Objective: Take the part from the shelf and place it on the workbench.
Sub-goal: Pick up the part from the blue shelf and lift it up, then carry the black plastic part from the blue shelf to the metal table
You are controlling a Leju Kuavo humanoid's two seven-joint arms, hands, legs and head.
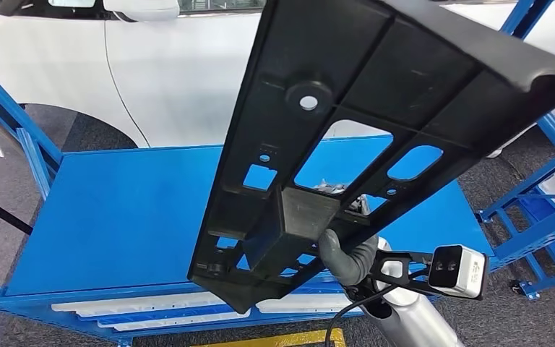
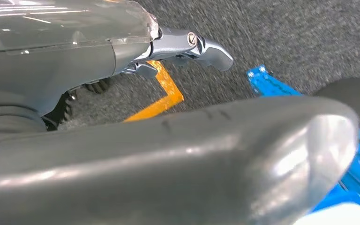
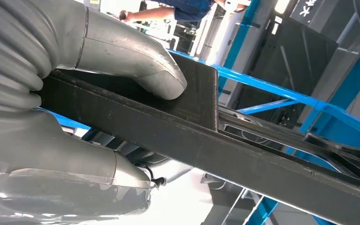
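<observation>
The right hand [image 1: 347,253] grips the black part [image 1: 376,108] by its boxy block, thumb [image 3: 136,61] pressing one face, fingers under the other. The part tilts up above the blue workbench [image 1: 115,217], a white car [image 1: 181,79] behind. The left hand is open and empty.

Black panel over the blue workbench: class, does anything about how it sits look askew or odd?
Yes. The black panel hangs steeply tilted above the blue workbench, not lying on it, gripped near its lower end by the right hand.
</observation>
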